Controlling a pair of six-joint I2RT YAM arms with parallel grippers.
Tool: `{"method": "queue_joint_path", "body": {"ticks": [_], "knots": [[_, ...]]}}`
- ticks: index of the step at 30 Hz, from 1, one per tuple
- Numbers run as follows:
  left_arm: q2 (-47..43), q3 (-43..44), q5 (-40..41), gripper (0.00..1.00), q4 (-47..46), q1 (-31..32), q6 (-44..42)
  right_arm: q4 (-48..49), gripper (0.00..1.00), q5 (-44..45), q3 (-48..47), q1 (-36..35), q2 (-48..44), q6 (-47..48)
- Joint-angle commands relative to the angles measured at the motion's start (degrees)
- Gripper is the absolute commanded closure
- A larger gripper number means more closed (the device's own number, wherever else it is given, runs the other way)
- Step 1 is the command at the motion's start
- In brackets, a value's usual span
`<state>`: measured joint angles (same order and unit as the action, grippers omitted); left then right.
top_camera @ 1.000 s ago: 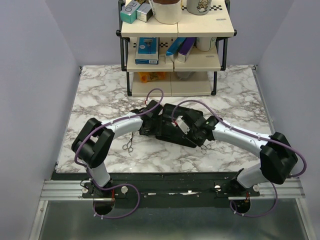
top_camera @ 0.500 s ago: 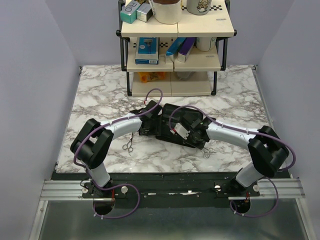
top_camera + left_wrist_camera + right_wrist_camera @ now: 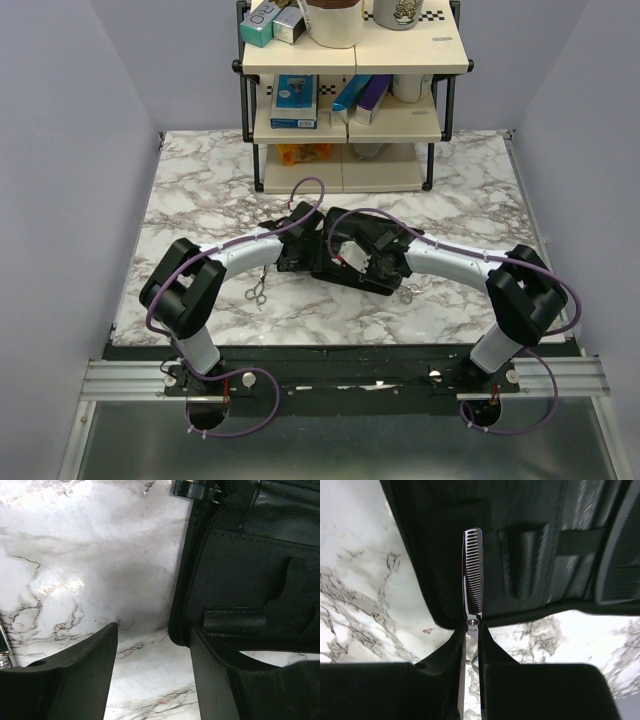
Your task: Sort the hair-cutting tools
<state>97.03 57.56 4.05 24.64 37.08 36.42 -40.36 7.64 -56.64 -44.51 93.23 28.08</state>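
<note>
Print on the shelf boxes (image 3: 294, 100) is too small to read. The right end effector (image 3: 471, 635) pinches the thinning scissors (image 3: 473, 580), their toothed blade over the pouch (image 3: 530, 555) at mid-frame; it has shifted left since earlier. The left end effector (image 3: 152, 630) is spread at the pouch's edge. The plain scissors (image 3: 256, 292) lie on the tabletop (image 3: 200, 190), lower left.

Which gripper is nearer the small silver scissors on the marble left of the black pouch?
Left. The left gripper is at the left edge of the pouch, near the scissors; the right gripper is farther, over it.
</note>
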Motion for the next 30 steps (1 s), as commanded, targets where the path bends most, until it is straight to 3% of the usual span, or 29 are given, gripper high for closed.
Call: {"method": "queue_joint_path", "body": {"ticks": [1, 16, 22, 30], "knots": [[-0.09, -1.22, 0.16, 0.34, 2.69, -0.43, -0.04, 0.55, 0.99, -0.25, -2.77, 0.04, 1.34, 2.25], [-0.79, -1.40, 0.25, 0.34, 2.69, -0.43, -0.04, -1.74, 0.99, 0.80, -1.46, 0.21, -0.68, 0.05], [-1.14, -1.75, 0.25, 0.34, 2.51, -0.43, -0.04, 7.12, 0.99, -4.30, 1.35, 0.13, -1.30, -2.93], [-2.11, -2.10, 0.78, 0.34, 2.95, -0.43, -0.13, 10.74, 0.75, -7.20, 2.85, 1.09, 1.25, -6.27]]}}
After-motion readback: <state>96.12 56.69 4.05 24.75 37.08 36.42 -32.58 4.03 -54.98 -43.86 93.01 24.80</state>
